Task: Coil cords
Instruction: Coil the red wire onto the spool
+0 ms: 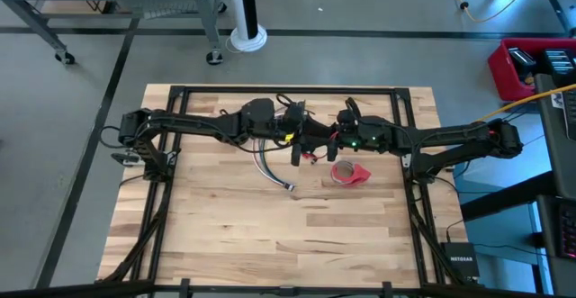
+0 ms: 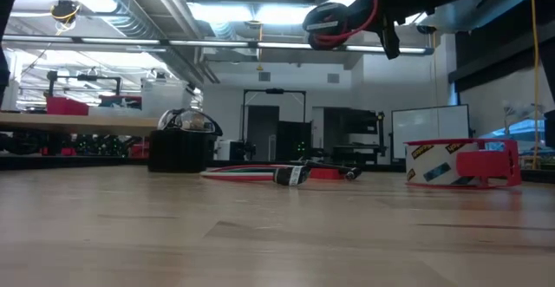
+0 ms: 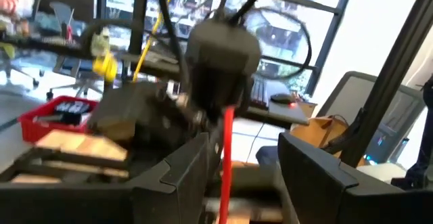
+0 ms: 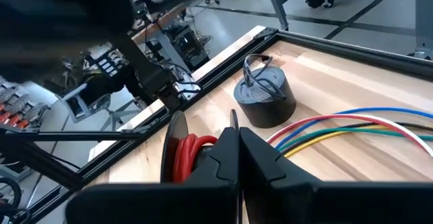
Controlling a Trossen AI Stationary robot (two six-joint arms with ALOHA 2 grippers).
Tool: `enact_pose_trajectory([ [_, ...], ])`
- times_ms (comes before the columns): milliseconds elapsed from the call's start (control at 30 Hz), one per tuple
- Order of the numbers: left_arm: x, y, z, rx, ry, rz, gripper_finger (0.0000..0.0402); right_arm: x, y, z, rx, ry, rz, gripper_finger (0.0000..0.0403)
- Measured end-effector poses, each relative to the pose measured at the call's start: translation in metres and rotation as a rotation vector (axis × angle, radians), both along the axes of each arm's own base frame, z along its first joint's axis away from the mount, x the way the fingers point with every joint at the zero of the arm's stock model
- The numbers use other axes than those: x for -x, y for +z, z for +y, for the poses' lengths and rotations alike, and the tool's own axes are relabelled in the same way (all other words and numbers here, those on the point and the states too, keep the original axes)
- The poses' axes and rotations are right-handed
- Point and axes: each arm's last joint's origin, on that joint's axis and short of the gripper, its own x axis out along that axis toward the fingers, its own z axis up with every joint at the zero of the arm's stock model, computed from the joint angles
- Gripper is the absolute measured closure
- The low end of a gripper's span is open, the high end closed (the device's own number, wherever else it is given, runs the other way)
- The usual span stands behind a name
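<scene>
My right gripper is shut on the small black-and-red coil, which hangs high above the table. My left gripper faces it from a little higher up and is open. A red strand of that coil hangs between its fingers; whether it touches them I cannot tell. In the high view the two grippers meet over the middle of the far half. The long bundle of coloured wires lies flat on the wood below them. The small grey coil with a black loop stands on its flat base near the far edge. My right gripper pinches a thin black part of the coil between its two shut fingers, which come nearly level from the table's right side. The red turns sit against the outer side of one finger. The coil is lifted clear of the table.
A red tape roll lies on the wood just right of the wire bundle. A black metal frame runs along the table's far, left and right edges. Bare wood fills the near half.
</scene>
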Motion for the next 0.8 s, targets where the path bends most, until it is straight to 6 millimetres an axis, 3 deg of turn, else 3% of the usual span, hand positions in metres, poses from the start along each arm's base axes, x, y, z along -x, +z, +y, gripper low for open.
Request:
enact_pose_trajectory([
  [567, -0.006, -0.010, 0.001, 0.017, -0.001, 0.046, 0.0234, -0.013, -0.010, 0.000, -0.014, 0.040, 0.001, 0.0402],
  [667, -0.006, -0.011, 0.001, -0.008, -0.001, 0.047, 0.0258, -0.013, -0.011, 0.000, -0.014, 0.040, 0.003, 0.0402],
  [800, -0.006, -0.011, 0.001, -0.043, 0.001, 0.043, 0.0318, -0.013, -0.011, 0.000, -0.014, 0.040, 0.003, 0.0402],
])
